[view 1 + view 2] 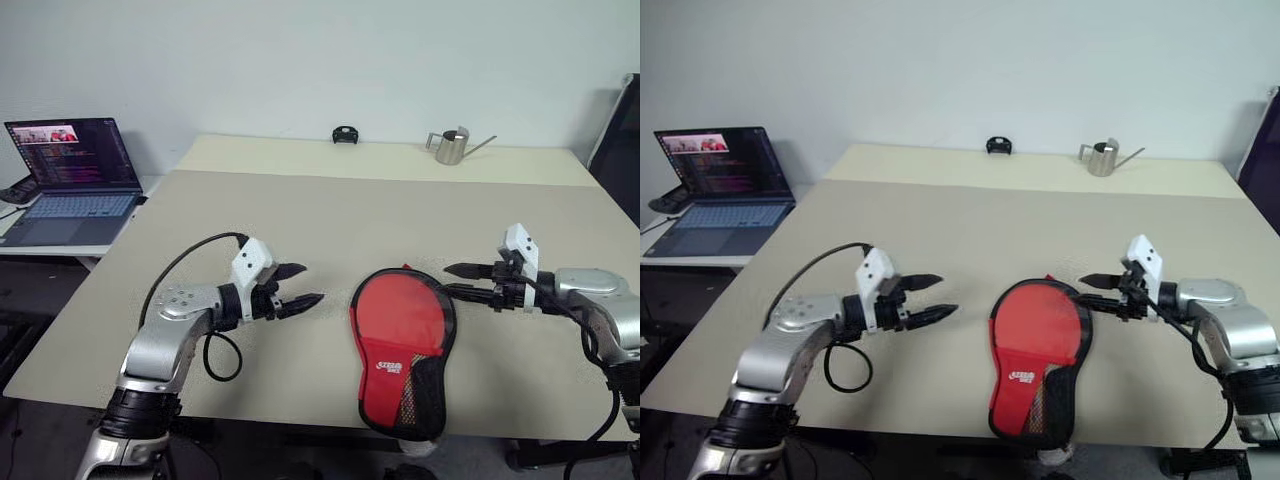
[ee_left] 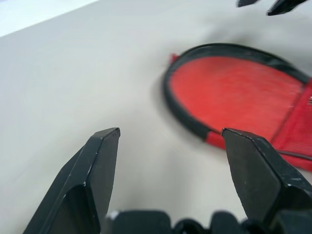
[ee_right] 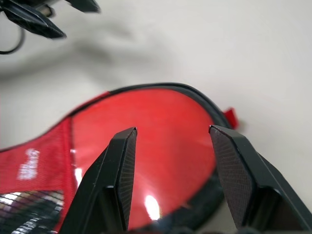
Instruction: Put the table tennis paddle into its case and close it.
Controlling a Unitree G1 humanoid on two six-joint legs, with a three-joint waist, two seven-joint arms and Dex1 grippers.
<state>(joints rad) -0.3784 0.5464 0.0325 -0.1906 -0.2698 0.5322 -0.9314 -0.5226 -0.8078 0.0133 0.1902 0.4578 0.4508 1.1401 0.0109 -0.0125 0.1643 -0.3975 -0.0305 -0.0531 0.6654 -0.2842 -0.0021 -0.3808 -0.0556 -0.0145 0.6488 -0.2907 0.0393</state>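
Bench (image 1: 300, 210) lying bare across wide middle band, giving open passage from all sides toward case (image 1: 402, 345) sitting at near edge. Left pincer (image 1: 300, 287) hovering beside case with clear gap between; right pincer (image 1: 458, 279) hanging just beside case's round end, both gaping, nothing between fingers. Metal watering can (image 1: 452, 146) and small black object (image 1: 345, 135) standing well apart at far edge. Laptop (image 1: 70, 180) sitting on side desk, off bench.
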